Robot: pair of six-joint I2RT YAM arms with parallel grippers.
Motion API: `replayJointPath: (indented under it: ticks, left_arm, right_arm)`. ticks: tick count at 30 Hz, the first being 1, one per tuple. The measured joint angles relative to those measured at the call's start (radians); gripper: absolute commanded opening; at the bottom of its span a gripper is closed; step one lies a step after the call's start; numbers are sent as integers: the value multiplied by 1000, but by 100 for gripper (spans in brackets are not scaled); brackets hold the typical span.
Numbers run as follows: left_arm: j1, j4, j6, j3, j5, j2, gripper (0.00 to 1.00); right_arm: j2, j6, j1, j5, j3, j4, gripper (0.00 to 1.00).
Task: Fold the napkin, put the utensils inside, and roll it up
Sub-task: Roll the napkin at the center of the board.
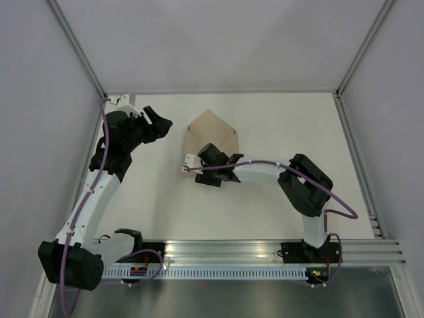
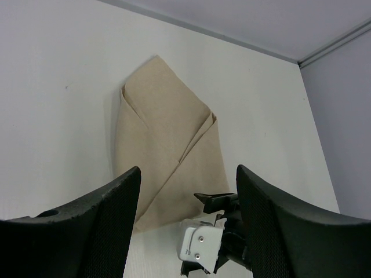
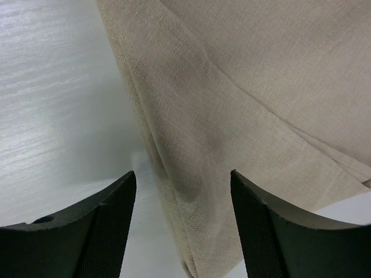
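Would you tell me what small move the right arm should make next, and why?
Probably lower the right gripper and close on the folded edge of the napkin to begin rolling: its open jaws straddle that edge at the near end; the left gripper hovers open, apart.

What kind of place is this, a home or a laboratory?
Probably a laboratory test cell: a white table walled by plain panels on aluminium posts, and the left arm and right arm bolted to a metal rail.

Overhead view of whole table [image 1: 285, 126]; left wrist oblique, right wrist close-up, both on the napkin [image 1: 213, 132]
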Motion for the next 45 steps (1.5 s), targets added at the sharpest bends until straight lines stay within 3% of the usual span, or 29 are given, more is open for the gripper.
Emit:
replayJointPath:
  ticks: [24, 30, 35, 45]
  left_arm:
    - [0, 84, 0, -74, 21, 40, 71]
    - [0, 132, -1, -128, 29, 45, 71]
    - [0, 181, -1, -153, 43, 64, 71]
    - [-3, 289, -1, -222, 58, 98, 70]
  right_arm:
    - [-4, 1, -23, -55, -44, 54, 57]
    - [-3, 4, -32, -71, -51, 67, 49]
    - [1, 4, -42, -87, -56, 77, 32]
    - [31, 1, -84, -169, -5, 32, 26]
